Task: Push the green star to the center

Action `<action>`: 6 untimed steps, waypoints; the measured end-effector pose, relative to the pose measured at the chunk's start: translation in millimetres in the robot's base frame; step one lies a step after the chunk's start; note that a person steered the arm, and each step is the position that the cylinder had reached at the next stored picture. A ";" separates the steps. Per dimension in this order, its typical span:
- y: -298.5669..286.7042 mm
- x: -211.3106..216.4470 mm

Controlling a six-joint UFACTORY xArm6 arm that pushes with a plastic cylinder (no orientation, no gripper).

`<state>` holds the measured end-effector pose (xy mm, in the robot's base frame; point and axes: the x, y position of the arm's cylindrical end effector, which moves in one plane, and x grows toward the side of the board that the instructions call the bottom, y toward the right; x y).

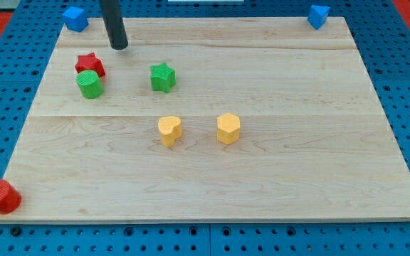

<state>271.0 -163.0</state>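
The green star (162,77) lies on the wooden board (297,142), left of the board's middle and above it. My tip (119,46) rests on the board near the view's top left, up and to the left of the green star, with a clear gap between them. A red star (89,65) and a green cylinder (89,84) touch each other just below and left of my tip.
A yellow heart (169,130) and a yellow hexagon (228,128) sit below the green star near the board's middle. Blue blocks stand at the top left corner (75,18) and top right corner (318,15). A red cylinder (1,196) is at the bottom left corner.
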 end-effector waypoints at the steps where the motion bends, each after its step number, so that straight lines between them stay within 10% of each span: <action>1: 32.7 9.3; 6: 134.6 102.9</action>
